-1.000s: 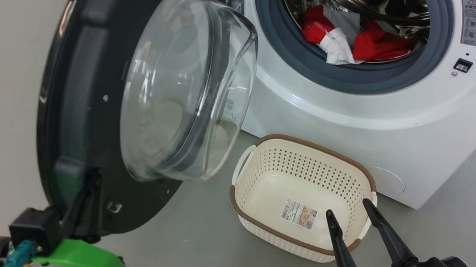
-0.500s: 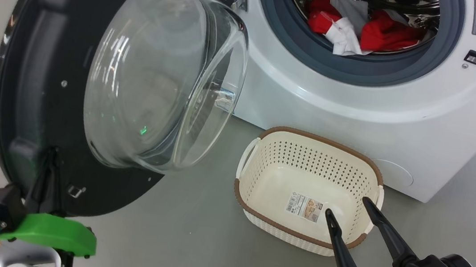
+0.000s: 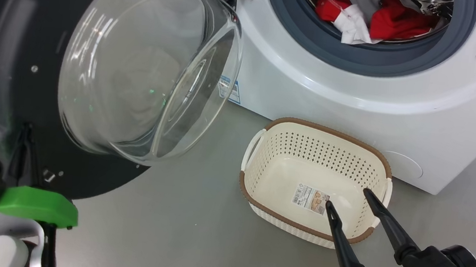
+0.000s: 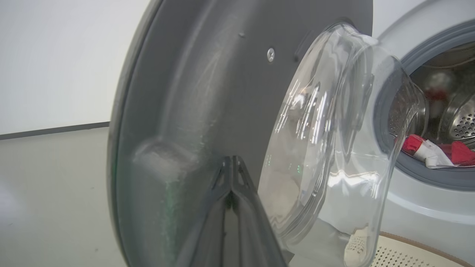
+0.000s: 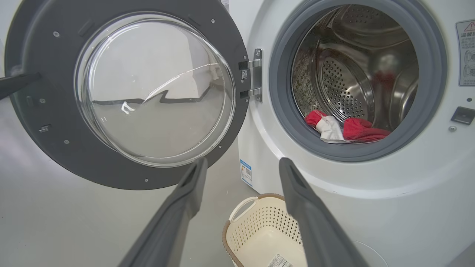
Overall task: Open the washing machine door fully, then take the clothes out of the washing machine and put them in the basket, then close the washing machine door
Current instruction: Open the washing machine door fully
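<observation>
The washing machine door (image 3: 0,57) stands swung out to the left, its clear glass bowl (image 3: 138,64) bulging toward me. My left gripper (image 3: 27,127) is shut, its tips pressed against the door's dark inner face (image 4: 193,111) near the lower rim. The white washing machine (image 3: 359,89) shows its grey ring and, inside the drum, the red and white clothes (image 3: 368,16). On the floor in front stands the cream basket (image 3: 310,128), with nothing but its label inside. My right gripper (image 3: 347,198) hangs open over the basket's near right corner, holding nothing.
Grey floor (image 3: 191,226) spreads between the door and the basket. The door hinge (image 5: 256,74) sits at the left of the drum opening. A pale wall (image 4: 55,55) rises behind the door.
The door has swung further out to the left, and my left gripper went left with it. The head camera shifted slightly. My right gripper kept its place over the basket.
</observation>
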Controlling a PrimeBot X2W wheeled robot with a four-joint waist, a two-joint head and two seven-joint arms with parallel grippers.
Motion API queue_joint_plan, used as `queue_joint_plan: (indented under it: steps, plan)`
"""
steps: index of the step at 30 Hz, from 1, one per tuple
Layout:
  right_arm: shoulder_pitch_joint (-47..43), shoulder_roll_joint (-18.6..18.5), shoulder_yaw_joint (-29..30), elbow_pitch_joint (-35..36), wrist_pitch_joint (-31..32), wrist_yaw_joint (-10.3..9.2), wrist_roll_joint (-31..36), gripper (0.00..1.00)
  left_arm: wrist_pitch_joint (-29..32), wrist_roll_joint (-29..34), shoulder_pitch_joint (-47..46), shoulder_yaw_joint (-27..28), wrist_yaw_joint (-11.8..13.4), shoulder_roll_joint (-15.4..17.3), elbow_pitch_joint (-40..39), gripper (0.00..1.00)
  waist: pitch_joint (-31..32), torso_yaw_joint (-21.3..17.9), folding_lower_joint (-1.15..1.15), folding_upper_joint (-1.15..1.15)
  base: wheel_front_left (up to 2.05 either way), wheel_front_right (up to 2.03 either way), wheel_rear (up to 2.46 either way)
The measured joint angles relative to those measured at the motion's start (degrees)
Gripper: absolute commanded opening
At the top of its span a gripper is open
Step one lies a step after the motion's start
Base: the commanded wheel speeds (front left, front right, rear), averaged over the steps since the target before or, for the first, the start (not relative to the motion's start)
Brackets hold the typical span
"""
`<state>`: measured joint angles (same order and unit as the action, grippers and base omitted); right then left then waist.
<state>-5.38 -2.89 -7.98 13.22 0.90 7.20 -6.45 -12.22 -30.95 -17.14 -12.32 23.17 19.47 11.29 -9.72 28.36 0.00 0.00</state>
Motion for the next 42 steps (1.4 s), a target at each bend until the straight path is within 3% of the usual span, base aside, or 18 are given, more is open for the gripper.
queue_joint_plan:
  steps: [18,42]
  plan:
    - [0.07,-0.01,-0.07,0.0,0.73,0.0,1.0,1.0,-1.55,-2.59,-5.24,3.67,-2.1,0.92,10.09,0.0,-1.12,-1.03,0.0,0.0,0.0,0.0,0.0]
    - [0.96,-0.03,-0.52,0.42,1.67,0.0,1.62,1.0,-2.08,-2.72,-6.44,7.59,-4.12,0.98,17.46,0.0,-1.55,-3.07,0.0,0.0,0.0,0.0,0.0]
